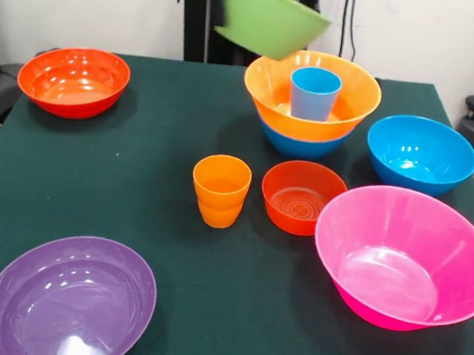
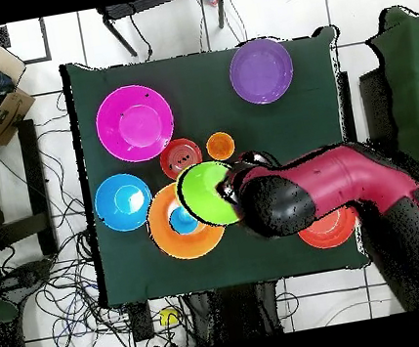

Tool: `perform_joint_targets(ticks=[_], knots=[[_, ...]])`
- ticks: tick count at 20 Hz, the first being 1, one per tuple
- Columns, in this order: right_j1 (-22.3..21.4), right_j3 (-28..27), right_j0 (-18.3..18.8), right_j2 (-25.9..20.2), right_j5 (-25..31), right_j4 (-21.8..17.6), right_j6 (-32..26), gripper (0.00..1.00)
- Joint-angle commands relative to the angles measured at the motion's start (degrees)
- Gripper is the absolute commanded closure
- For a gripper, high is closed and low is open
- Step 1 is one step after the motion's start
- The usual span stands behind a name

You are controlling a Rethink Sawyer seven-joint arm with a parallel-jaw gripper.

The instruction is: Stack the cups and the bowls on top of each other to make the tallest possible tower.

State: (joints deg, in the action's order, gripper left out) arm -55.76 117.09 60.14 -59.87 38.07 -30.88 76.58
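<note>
The gripper (image 1: 222,8) shows only as a dark sliver at the top edge of the front view, pinching the left rim of the green bowl (image 1: 272,19); the fingers look clenched on that rim, since the bowl hangs tilted in the air with nothing under it. In the overhead view the bowl (image 2: 205,194) sits at the end of the red arm (image 2: 334,185), which hides the gripper itself.

The bowl hangs just above and left of the tower (image 1: 312,101) at upper centre of the front view: an orange bowl nested in a blue one, with the blue cup (image 1: 315,93) standing upright inside.

The bowl looks light, stiff and glossy, so likely slippery; a thin rim pinch is the only real hold, and it lets the bowl tilt as it does here. Set over the cup, it may rock or slide.

Hidden: the arm covers part of the red bowl (image 2: 330,229) at lower right overhead. The frame's top cuts off the green bowl's upper edge. Whether the orange cup (image 1: 220,190) at centre is one cup or two nested, I cannot tell.
</note>
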Motion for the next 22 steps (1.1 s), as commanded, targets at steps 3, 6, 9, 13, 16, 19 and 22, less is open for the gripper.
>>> perform_joint_targets(ticks=[3, 6, 9, 13, 16, 19, 22], knots=[[3.6, 4.3, -7.7, 4.9, -5.3, 1.6, 10.5, 1.00], [4.0, 5.1, -7.7, 5.1, -5.5, 2.9, 10.4, 1.00], [3.7, 6.7, -7.2, 5.1, -6.0, 3.5, 9.9, 1.00], [3.9, 7.1, -7.6, 6.5, -6.2, 3.8, 10.4, 1.00], [4.5, 6.9, -8.4, 8.2, -5.1, 3.3, 9.9, 1.00], [5.3, 6.1, -8.6, 9.5, -4.5, 2.5, 8.8, 1.00], [6.7, 5.0, -9.3, 11.3, -4.5, 1.3, 8.0, 1.00]])
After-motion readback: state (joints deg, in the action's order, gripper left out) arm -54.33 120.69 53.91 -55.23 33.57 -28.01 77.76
